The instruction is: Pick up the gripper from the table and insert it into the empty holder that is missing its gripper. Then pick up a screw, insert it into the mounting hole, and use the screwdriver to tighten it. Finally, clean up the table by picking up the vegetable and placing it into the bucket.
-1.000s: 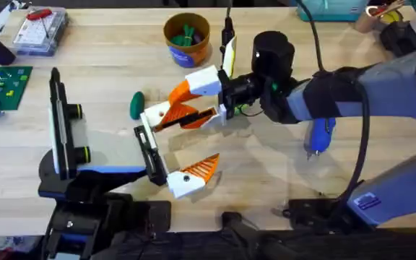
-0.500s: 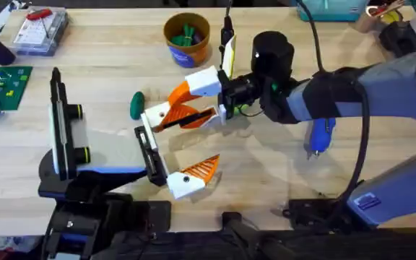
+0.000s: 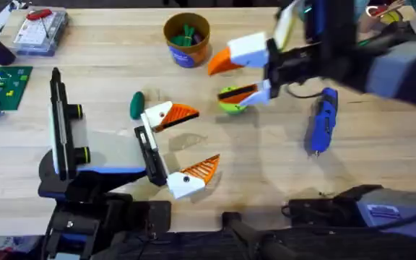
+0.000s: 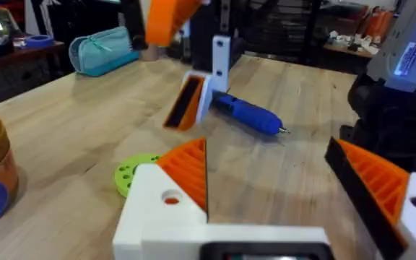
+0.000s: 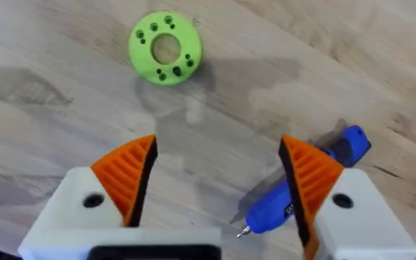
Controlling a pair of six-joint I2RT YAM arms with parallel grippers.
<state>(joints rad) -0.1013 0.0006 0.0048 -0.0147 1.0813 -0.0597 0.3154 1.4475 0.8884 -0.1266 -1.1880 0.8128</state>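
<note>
Left gripper (image 3: 178, 148): white blocks with ribbed orange wedge fingers, spread wide, nothing held; the gripper (image 3: 180, 113) is seated in the holder (image 3: 157, 115), an orange-filled mounting hole (image 4: 171, 198) in its white face. Right gripper (image 3: 240, 76) raised over the wood-grain table (image 3: 266, 166), fingers wide apart and empty, above a green perforated disc (image 5: 165, 48), with a blue screwdriver (image 3: 321, 128) beside. Farther back, the round bucket (image 3: 186, 38) carries a blue band, its print unreadable; a green vegetable (image 3: 136, 105) lies near the holder.

Light wood tabletop (image 3: 266, 166) w/ visible grain, evenly lit, soft shadows. Beyond far edge, in left wrist view: dim room, dark shelving/racks (image 4: 295, 29) w/ clutter, teal pouch (image 4: 103, 49) on the table's far end.
</note>
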